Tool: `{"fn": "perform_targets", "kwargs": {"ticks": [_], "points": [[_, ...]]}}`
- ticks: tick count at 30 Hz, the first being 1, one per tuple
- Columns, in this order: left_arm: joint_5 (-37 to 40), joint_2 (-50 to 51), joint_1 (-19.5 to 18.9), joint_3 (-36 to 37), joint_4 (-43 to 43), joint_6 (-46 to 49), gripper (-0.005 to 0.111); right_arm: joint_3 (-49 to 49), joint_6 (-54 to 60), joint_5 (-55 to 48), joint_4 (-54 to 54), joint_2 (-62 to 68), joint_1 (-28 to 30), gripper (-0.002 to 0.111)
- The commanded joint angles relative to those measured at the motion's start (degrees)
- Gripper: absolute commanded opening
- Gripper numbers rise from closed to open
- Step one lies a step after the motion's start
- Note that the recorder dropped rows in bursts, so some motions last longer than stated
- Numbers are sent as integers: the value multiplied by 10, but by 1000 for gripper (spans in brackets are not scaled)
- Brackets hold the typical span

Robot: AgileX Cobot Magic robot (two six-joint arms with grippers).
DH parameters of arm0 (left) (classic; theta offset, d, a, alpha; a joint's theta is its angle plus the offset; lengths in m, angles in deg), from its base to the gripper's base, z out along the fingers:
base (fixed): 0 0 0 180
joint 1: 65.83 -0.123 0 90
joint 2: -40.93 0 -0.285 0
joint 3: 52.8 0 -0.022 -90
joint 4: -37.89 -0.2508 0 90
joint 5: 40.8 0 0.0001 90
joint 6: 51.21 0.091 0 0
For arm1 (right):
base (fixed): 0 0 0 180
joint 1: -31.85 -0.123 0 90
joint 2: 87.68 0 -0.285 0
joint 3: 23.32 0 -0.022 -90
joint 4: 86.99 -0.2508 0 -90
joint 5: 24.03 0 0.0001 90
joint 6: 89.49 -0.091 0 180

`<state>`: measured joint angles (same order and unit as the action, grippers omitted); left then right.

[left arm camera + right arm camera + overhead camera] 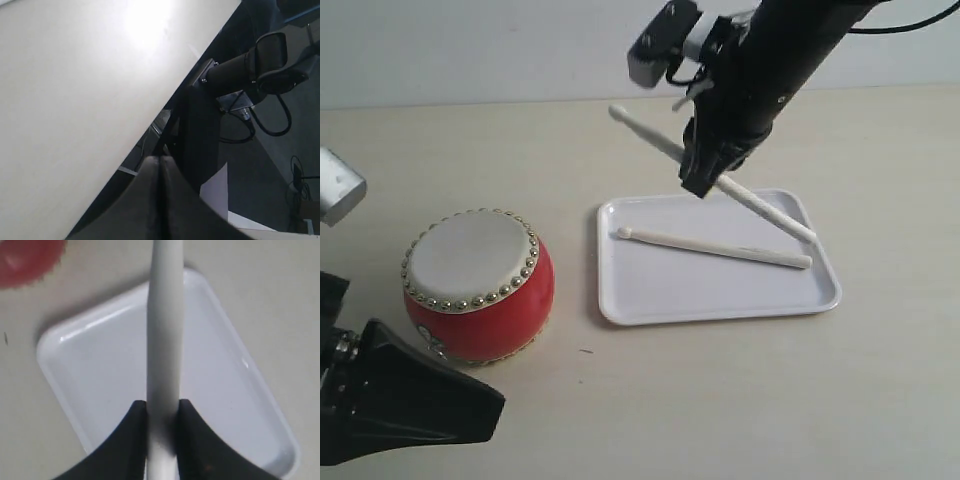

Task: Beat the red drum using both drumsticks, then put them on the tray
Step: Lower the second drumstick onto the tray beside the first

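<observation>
Right hand (pixel 705 178) clamps slim pale wooden drumstick (pixel 765 207) tilted over flat white plastic tray (pixel 720 316), centre-right of frame, above its twin (pixel 715 246) lying inside; best level it low before letting go.

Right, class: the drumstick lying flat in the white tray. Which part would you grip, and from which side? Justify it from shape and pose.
Probably mid-shaft, from straight above, jaws across its width. The lying drumstick is slim, round and flat on the tray floor; the raised rim blocks a side approach, and the middle balances it.
</observation>
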<state>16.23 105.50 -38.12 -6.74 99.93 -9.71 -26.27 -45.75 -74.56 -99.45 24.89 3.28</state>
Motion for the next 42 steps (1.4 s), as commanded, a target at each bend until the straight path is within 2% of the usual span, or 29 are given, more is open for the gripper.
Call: {"fn": "perform_targets", "kwargs": {"ticks": [1, 7, 14, 20, 32, 42], "points": [[7, -60, 3, -3, -41, -60, 0, -8, -10, -34, 101, 34, -31, 0], [7, -167, 3, -3, -74, -138, 0, -8, -17, -36, 176, 85, -60, 0], [3, -247, 3, -3, -75, -177, 0, -8, -25, -27, 173, 123, -61, 0], [-3, -256, 3, -3, -79, -181, 0, -8, -15, 9, 143, 124, -61, 0], [-6, -256, 3, -3, -89, -181, 0, -8, 0, -1, 147, 143, -61, 0], [-22, -256, 3, -3, -95, -181, 0, -8, -4, -1, 150, 143, -61, 24]]}}
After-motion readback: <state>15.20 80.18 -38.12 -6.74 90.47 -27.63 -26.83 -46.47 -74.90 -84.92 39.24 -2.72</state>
